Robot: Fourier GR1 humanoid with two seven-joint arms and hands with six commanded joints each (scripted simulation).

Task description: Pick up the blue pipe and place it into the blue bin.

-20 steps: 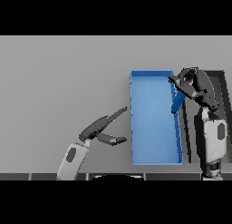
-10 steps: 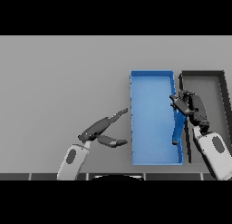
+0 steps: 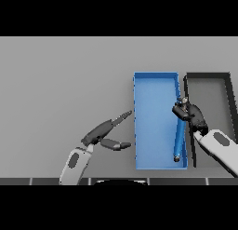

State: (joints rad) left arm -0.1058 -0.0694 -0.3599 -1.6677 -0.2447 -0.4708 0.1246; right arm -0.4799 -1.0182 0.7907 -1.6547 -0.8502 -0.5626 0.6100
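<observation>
My right hand (image 3: pixel 189 113) grips the blue pipe (image 3: pixel 179 136) over the blue bin's (image 3: pixel 155 77) right wall; left hand (image 3: pixel 103 131) open on the desk (image 3: pixel 60 84).

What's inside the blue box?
Nothing yet: a blue pipe is held over the blue bin's right wall. The right hand is curled round the pipe's top end and covers it. The floor in view shows bare.

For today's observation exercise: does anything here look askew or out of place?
Only slightly: the long blue pipe is over the blue rectangular bin's right wall, its upper end held by the right robot hand. Nothing spilled or damaged.
</observation>
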